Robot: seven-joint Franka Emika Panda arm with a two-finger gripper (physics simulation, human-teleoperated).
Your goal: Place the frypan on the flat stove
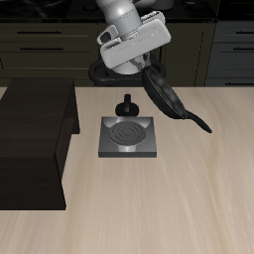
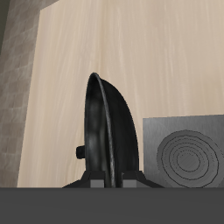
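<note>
Tool (image 1: 149, 67) first: we see it clamped on the frypan (image 1: 167, 99), which hangs tilted on edge above the desk (image 1: 198, 189), beside the flat stove (image 1: 130, 138). Largest, a dark cabinet block (image 1: 35, 144) stands apart; smallest, the stove's black knob (image 1: 127, 105).

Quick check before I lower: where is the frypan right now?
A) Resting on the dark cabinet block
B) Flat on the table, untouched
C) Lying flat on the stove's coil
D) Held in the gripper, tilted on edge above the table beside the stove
D: the frypan hangs tilted from the gripper, off the table, and the flat stove coil is bare.
</note>
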